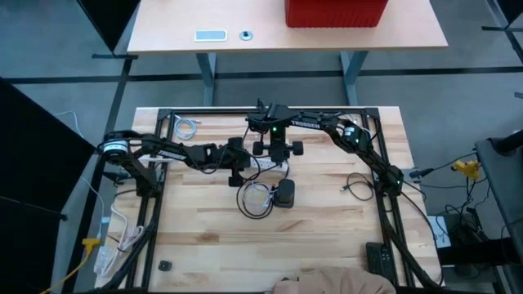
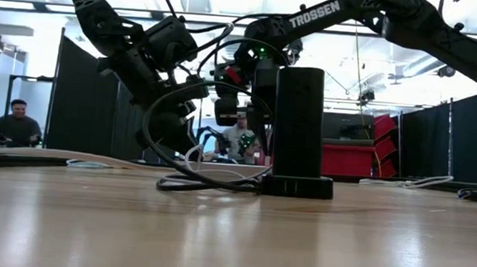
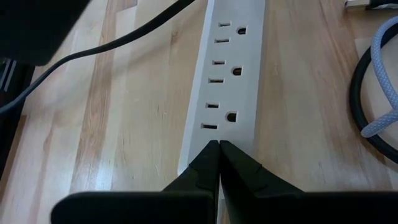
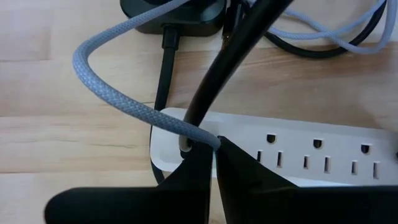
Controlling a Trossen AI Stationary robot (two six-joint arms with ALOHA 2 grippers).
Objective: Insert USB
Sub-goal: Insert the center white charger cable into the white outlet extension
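Both arms are over the middle of the table, grippers close together above the white power strip.

Left gripper — fingers pressed together, nothing between them. The tips sit just off one end of the power strip, pointing along its row of outlets. I see three outlets in the left wrist view, all empty.

Right gripper — fingers also pressed together. In the right wrist view they sit right at the other end of the power strip, where the grey braided cable bends down to the strip's end. A thick black cable crosses that same spot. I can't tell whether the tips are pinching the grey cable or just touching it; the plug end itself is hidden by the fingers and the black cable.

The USB bit — I can't make out the connector anywhere. The grey cable runs from the strip end back toward the black charging block, which stands upright on its base. A black lead goes into the block's base. From above, cable loops lie just beside the block, on its left.

Containers: only the red bin on the far desk, well apart from the work — I can't see its contents.

Other clutter: a coiled white cable at the far left corner of the table, a small black cable on the right side. Two people are seated in the room behind, in the low view.
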